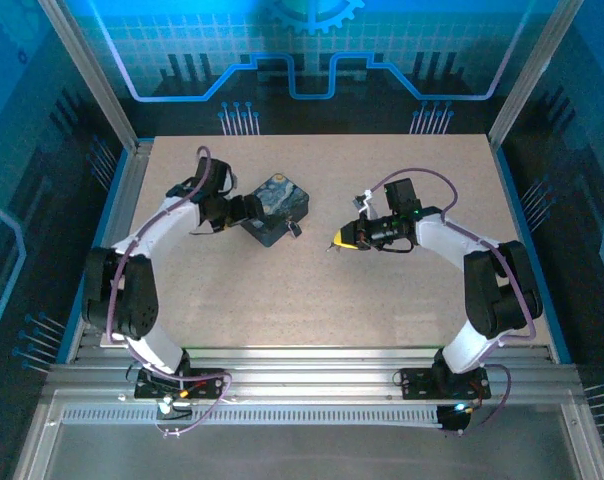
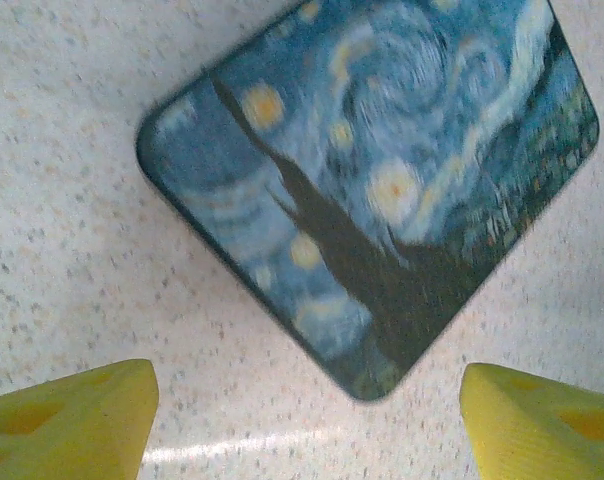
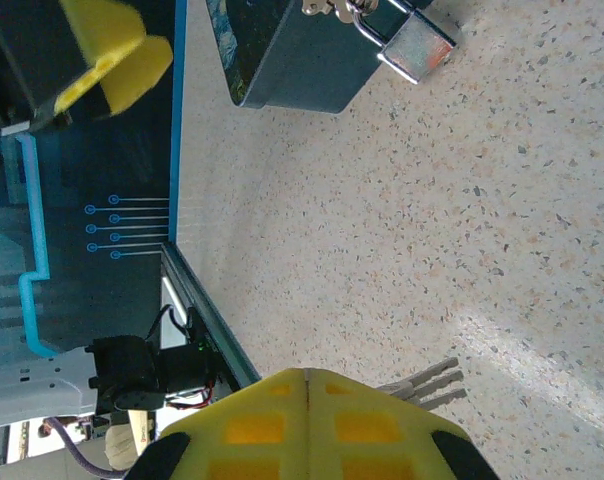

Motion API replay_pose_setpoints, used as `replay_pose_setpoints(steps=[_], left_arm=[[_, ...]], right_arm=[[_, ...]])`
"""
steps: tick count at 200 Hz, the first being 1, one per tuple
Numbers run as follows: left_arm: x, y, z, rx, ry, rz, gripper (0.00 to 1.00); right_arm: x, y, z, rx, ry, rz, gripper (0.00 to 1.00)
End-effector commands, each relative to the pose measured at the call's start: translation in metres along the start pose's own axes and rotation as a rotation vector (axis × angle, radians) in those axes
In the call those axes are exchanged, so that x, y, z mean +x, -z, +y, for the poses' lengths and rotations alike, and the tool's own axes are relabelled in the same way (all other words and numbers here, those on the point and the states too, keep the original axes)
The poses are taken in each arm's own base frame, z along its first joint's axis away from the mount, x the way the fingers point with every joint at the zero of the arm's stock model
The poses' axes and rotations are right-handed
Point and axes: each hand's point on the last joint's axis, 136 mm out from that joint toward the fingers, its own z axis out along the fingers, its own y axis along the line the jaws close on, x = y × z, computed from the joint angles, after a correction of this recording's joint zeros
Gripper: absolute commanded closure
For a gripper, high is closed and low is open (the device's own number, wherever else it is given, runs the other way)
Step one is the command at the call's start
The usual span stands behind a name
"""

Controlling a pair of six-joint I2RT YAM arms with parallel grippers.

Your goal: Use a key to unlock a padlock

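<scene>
— Starting with the table [image 1: 382, 300]: findings?
— Speckled beige board inside a blue-lit enclosure. One tin box [image 1: 275, 205], dark blue with swirls, sits left of centre, turned corner-on to the arms.
— Status of the padlock [image 3: 414, 45]?
— Small and silvery. Its shackle is threaded through the clasp on the side of the box that faces the right arm, and the body hangs at the foot of that side. I cannot tell whether it touches the table.
— And the left gripper [image 2: 307, 388]?
— Jaws spread wide. In its wrist camera the yellow fingers [image 2: 72, 420] stand either side of one corner of the box lid. No contact observed.
— The right gripper [image 3: 307, 400]?
— Well apart from the box, low over bare table, pointed towards the padlock. Its pads are pressed flat together along a single seam.
— Where is the key [image 3: 427, 385]?
— Thin blades of a splayed bunch stick out from behind those clenched pads. Recorded as gripped there; the clamped part itself is hidden.
— Key relative to padlock?
— Apart, with bare table between them.
</scene>
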Motion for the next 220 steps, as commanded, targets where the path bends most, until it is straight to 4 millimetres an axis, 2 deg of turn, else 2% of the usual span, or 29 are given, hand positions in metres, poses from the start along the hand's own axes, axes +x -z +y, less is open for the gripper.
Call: replay_pose_setpoints(steps=[1, 37, 63, 91, 126, 164, 180, 195, 220], left_arm=[[-0.016, -0.018, 0.014, -0.044, 0.041, -0.005, 0.18], [-0.031, -0.035, 0.017, -0.051, 0.001, 0.004, 0.16], [-0.027, -0.048, 0.014, -0.032, -0.051, 0.044, 0.21], [-0.009, -0.057, 0.001, 0.027, -0.164, 0.104, 0.27], [0.024, -0.064, -0.021, 0.046, -0.366, 0.183, 0.33], [0.045, -0.067, -0.040, 0.093, -0.453, 0.215, 0.36], [0.043, -0.065, -0.041, 0.091, -0.450, 0.197, 0.36], [0.035, -0.060, -0.041, 0.070, -0.436, 0.160, 0.30], [0.016, -0.038, -0.051, 0.075, -0.389, 0.076, 0.23]], right_arm=[[-0.002, 0.010, 0.003, 0.001, 0.016, -0.009, 1.00], [-0.002, 0.016, 0.002, 0.004, 0.022, -0.020, 1.00], [-0.003, 0.016, 0.000, 0.007, 0.013, -0.019, 1.00], [-0.003, 0.017, 0.001, 0.006, 0.010, -0.023, 1.00], [-0.004, 0.019, 0.004, 0.007, 0.010, -0.028, 1.00], [-0.001, 0.022, 0.006, 0.018, 0.005, -0.033, 1.00], [0.002, 0.023, 0.005, 0.026, 0.003, -0.035, 1.00], [0.004, 0.024, 0.003, 0.037, -0.001, -0.035, 1.00], [0.006, 0.025, -0.001, 0.050, -0.007, -0.035, 1.00]])
